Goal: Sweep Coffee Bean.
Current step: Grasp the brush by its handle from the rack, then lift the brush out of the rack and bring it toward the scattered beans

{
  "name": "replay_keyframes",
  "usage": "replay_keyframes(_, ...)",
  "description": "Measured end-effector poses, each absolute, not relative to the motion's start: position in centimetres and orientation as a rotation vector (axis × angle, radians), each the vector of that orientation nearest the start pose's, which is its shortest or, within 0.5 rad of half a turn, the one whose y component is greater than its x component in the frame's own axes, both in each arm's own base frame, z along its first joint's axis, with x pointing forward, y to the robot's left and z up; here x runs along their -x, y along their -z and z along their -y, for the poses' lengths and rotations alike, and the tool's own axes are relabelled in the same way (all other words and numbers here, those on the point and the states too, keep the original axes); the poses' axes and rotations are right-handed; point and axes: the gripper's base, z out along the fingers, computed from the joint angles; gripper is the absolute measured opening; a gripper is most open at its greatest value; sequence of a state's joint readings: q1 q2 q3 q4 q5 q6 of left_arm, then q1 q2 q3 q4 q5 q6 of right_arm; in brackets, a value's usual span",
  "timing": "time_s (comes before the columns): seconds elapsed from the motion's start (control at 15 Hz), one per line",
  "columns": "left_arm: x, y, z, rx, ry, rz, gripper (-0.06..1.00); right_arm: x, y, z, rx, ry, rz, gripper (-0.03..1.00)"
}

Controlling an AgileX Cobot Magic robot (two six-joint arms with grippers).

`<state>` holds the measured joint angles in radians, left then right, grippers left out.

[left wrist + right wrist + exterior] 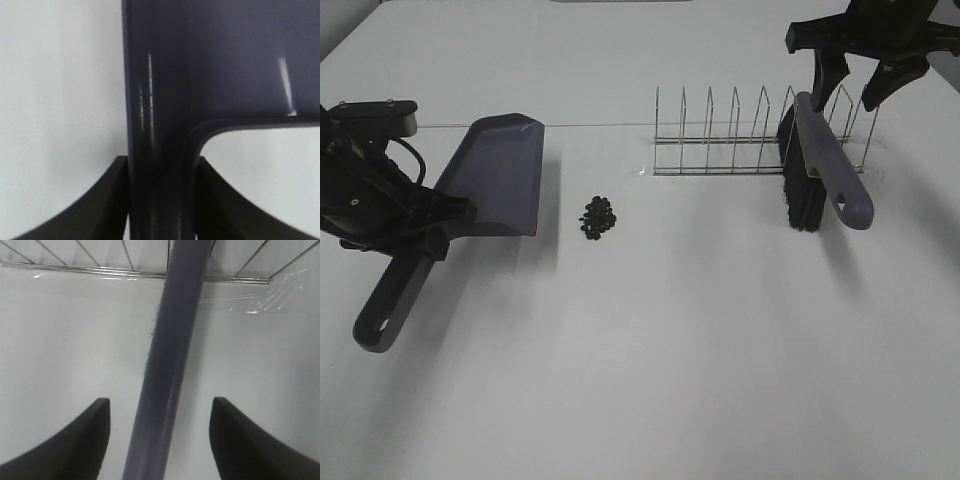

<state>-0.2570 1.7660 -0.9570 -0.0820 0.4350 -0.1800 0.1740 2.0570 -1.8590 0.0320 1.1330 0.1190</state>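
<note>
The coffee beans (597,217) lie in a small dark cluster on the white table, just right of the purple-grey dustpan (500,175). My left gripper (425,235) is shut on the dustpan's handle; in the left wrist view the handle (160,150) sits tight between the fingers (115,200). The brush (830,165) leans on the wire rack, its black bristles (800,195) down on the table. My right gripper (865,75) is open above the brush handle. In the right wrist view the handle (170,365) runs between the spread fingers (90,440) without touching them.
A wire dish rack (750,135) stands at the back right, also seen in the right wrist view (100,271). The dustpan's long handle (385,315) points toward the front left. White tabletop (700,350) stretches in front of the beans.
</note>
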Motion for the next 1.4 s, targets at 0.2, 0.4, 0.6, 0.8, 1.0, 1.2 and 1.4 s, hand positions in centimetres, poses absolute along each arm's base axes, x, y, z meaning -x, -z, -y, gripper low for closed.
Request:
replay_keyframes(0.2,-32.0,-16.0,8.7,-0.014,0.192,-2.742,0.36,-47.5,-24.1,-8.7,0.048,-0.131,-2.825,0.57)
replay_keyframes(0.4,-32.0,-16.0,8.7,-0.014,0.192,-2.742,0.36,-48.5,-21.6,-8.9,0.031,-0.133,-2.866,0.57)
replay_keyframes(0.6,-32.0,-16.0,8.7,-0.014,0.192,-2.742,0.36,-49.1,-18.3,-8.8,0.013,-0.097,-2.921,0.57)
replay_keyframes(0.8,-32.0,-16.0,8.7,-0.014,0.192,-2.742,0.36,-49.5,-16.4,-8.8,0.004,-0.076,-2.932,0.48)
replay_keyframes(1.0,-32.0,-16.0,8.7,-0.014,0.192,-2.742,0.36,-49.6,-16.3,-8.5,-0.035,-0.055,-2.937,0.35)
replay_keyframes(1.2,-32.0,-16.0,8.7,-0.014,0.192,-2.741,0.36,-49.2,-16.8,-8.4,-0.032,-0.037,-2.96,0.35)
replay_keyframes(1.4,-32.0,-16.0,8.7,-0.014,0.192,-2.74,0.36,-48.7,-19.6,-8.3,-0.029,-0.036,-2.919,0.35)
